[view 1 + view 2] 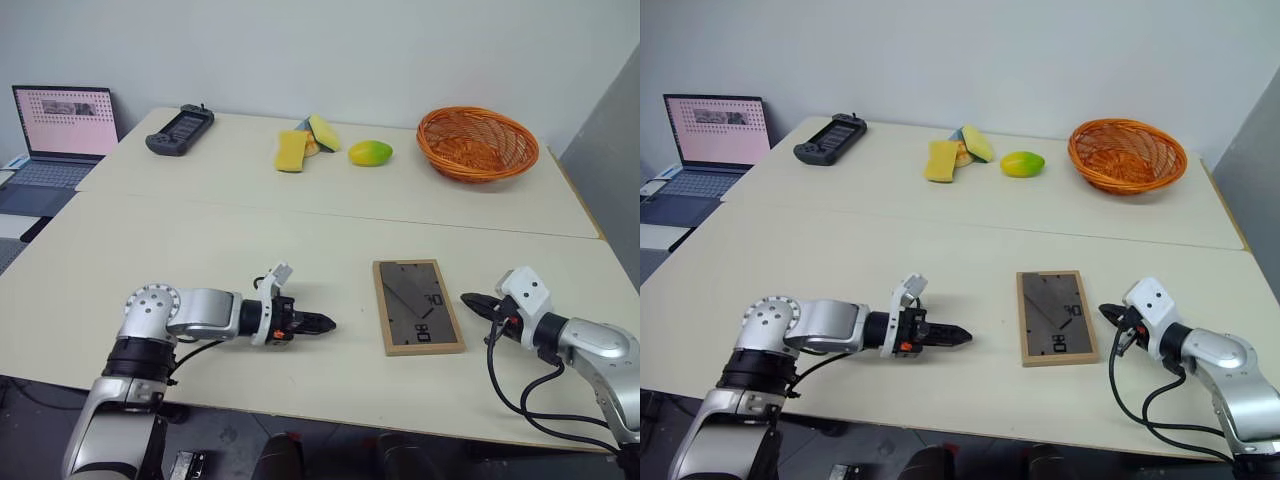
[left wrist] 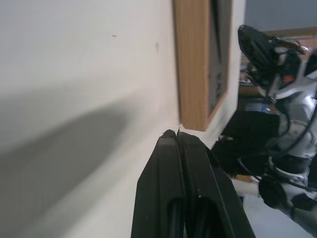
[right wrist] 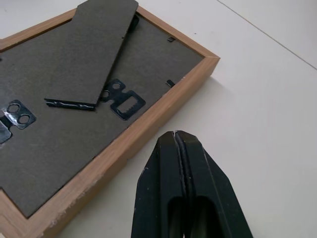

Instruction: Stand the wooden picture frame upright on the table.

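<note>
Wooden picture frame (image 1: 418,306) flat on table (image 1: 150,260), back side up, between grippers. Right wrist view adds easel stand (image 3: 89,54), sawtooth hanger (image 3: 124,100). Left gripper (image 1: 327,323), right gripper (image 1: 467,299): fingers pressed together, holding nothing. Orange basket (image 1: 478,143) on adjoining table; empty.

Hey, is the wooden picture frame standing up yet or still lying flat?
Lying flat. The wooden picture frame rests face down on the table, its dark back and easel stand facing up.
</note>
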You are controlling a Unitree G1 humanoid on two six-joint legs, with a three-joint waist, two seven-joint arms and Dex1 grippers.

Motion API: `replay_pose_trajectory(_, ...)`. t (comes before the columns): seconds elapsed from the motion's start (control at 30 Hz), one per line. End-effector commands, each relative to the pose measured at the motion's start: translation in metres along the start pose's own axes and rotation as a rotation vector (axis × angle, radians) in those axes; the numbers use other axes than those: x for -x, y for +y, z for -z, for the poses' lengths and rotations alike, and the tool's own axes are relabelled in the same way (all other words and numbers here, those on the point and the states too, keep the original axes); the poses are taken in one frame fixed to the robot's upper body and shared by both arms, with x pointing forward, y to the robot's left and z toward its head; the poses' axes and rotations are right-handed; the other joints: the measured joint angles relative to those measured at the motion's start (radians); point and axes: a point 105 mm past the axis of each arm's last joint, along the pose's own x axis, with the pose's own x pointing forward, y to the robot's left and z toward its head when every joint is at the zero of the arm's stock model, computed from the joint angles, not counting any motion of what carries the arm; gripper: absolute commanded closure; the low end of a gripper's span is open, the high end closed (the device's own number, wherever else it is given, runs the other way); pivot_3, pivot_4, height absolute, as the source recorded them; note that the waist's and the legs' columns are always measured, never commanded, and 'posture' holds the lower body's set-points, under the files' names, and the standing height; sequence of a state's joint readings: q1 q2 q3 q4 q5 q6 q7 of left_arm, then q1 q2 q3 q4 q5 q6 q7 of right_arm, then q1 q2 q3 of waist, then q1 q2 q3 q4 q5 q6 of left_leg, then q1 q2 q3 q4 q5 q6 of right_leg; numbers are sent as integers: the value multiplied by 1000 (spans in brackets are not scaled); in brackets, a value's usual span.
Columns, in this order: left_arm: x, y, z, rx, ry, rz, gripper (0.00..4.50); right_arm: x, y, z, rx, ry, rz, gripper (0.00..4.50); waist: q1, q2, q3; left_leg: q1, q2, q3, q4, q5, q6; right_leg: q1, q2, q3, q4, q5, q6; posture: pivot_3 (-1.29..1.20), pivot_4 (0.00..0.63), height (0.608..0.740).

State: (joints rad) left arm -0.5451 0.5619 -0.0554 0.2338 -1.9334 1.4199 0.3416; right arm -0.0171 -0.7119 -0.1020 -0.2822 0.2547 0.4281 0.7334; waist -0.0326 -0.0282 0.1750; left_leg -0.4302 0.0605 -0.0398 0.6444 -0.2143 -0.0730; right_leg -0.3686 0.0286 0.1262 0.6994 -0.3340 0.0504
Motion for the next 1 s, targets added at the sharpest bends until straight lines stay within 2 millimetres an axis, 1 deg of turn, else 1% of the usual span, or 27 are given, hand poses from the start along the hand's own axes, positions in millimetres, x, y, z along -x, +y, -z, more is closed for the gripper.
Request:
replay_pose_trajectory(0.03,-9,-16,-9,-41,-29,0,4466,-3,1,-15,32,-48,14,4500,2,0,0,0,0,0,0,0,0,0,0,0,0,0,0,0,150,740)
replay_pose_trajectory(0.17,-18,-24,-22,-23,-44,11,4466,-7,3,-21,32,-61,16,4500,3,0,0,0,-1,0,0,0,-1,0,0,0,-1,0,0,0,150,740)
replay_pose_trajectory(0.27,-23,-24,-21,-14,-25,6,4466,-10,4,-21,34,-61,22,4500,2,1,0,0,-1,0,0,1,-1,0,0,0,-1,0,0,0,150,740)
replay_pose_trajectory(0.37,-24,-27,-17,-26,-6,24,4466,-7,2,-16,48,-36,35,4500,3,1,-1,0,0,0,0,1,-1,0,0,0,-1,0,0,0,150,740)
replay_pose_trajectory(0.43,-24,-27,-16,-28,-2,31,4093,-3,-3,-9,49,-8,58,4500,4,1,-1,-1,-1,0,0,1,-2,0,0,0,-1,0,0,0,150,740)
replay_pose_trajectory(0.47,-24,-27,-16,-28,1,32,4014,-1,-6,-5,47,2,73,4500,4,1,-1,-1,-1,0,0,2,-3,0,0,0,-1,0,0,0,150,740)
replay_pose_trajectory(0.5,-24,-26,-15,-26,5,34,3731,2,-12,-1,47,19,99,4500,4,1,-1,-1,-1,0,0,2,-3,0,0,0,-1,0,0,0,150,740)
replay_pose_trajectory(0.53,-24,-26,-14,-25,8,35,3540,4,-16,2,49,29,116,4500,4,1,-1,-1,-1,0,0,2,-3,0,0,0,-1,0,0,0,150,740)
replay_pose_trajectory(0.6,-24,-25,-12,-22,11,37,3167,8,-24,5,42,41,149,4500,4,1,-1,-1,-1,0,0,2,-3,0,0,0,-1,0,0,0,150,740)
replay_pose_trajectory(0.7,-24,-25,-11,-19,13,42,2580,10,-28,9,54,58,166,4500,2,1,-1,-1,-1,0,0,1,-2,0,0,0,-1,0,0,0,150,740)
replay_pose_trajectory(0.77,-25,-25,-9,-22,17,47,2121,10,-26,12,49,70,160,4500,2,1,-1,-1,-1,0,0,2,-2,0,0,0,-1,0,0,0,150,740)
replay_pose_trajectory(0.83,-26,-25,-9,-18,20,47,1667,8,-21,10,37,62,149,4500,2,1,-1,-1,-1,0,0,1,-2,0,0,0,-1,0,0,0,150,740)
replay_pose_trajectory(0.9,-27,-25,-9,-12,20,47,1329,4,-13,8,12,50,127,4500,2,1,-1,-1,-1,0,0,1,-2,0,0,0,-1,0,0,0,150,740)
replay_pose_trajectory(1.0,-31,-22,-10,17,19,42,1329,0,0,6,-13,46,89,4500,3,2,-1,-1,-1,0,0,2,-3,0,0,0,-1,0,0,0,150,740)
